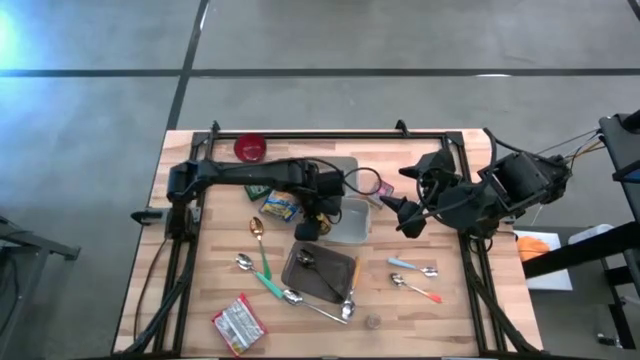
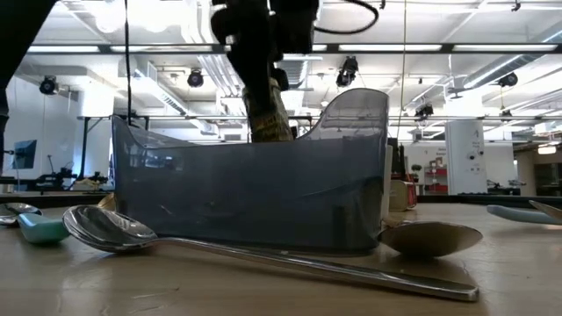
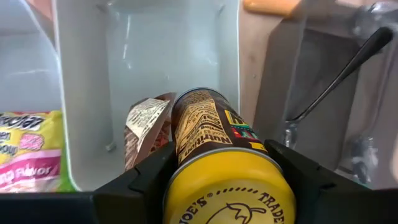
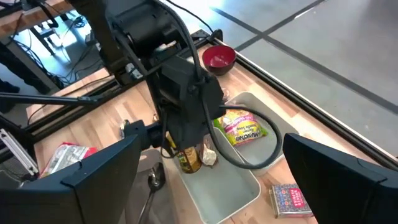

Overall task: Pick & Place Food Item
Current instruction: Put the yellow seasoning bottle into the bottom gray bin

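Note:
My left gripper (image 1: 311, 226) is shut on a brown printed can (image 3: 208, 134) with a yellow lid (image 3: 229, 190). It holds the can over the near-left part of a white bin (image 3: 81, 93), beside a small brown packet (image 3: 146, 124) lying in the bin. The low view shows the can (image 2: 268, 114) dropping behind the grey tray's wall. A green-and-pink snack bag (image 4: 242, 127) lies in a second bin, behind the first. My right gripper (image 1: 408, 222) hangs open, raised to the right of the bin, touching nothing. My left gripper pinches the can between its two fingers (image 3: 144, 179), one on each side of the can's upper end (image 3: 186, 149) just under the yellow lid. The fingers come from above, pointing steeply down. The can stands nearly upright, lower end inside the bin; whether it touches the floor I cannot tell.
A dark grey tray (image 1: 320, 272) with a spoon in it lies just near of the bin. Several spoons (image 1: 262, 262) lie scattered around it. A red bowl (image 1: 250, 148) stands at the far left. A red-and-white packet (image 1: 238, 322) lies at the near left, a pink box (image 4: 289, 198) right of the bin.

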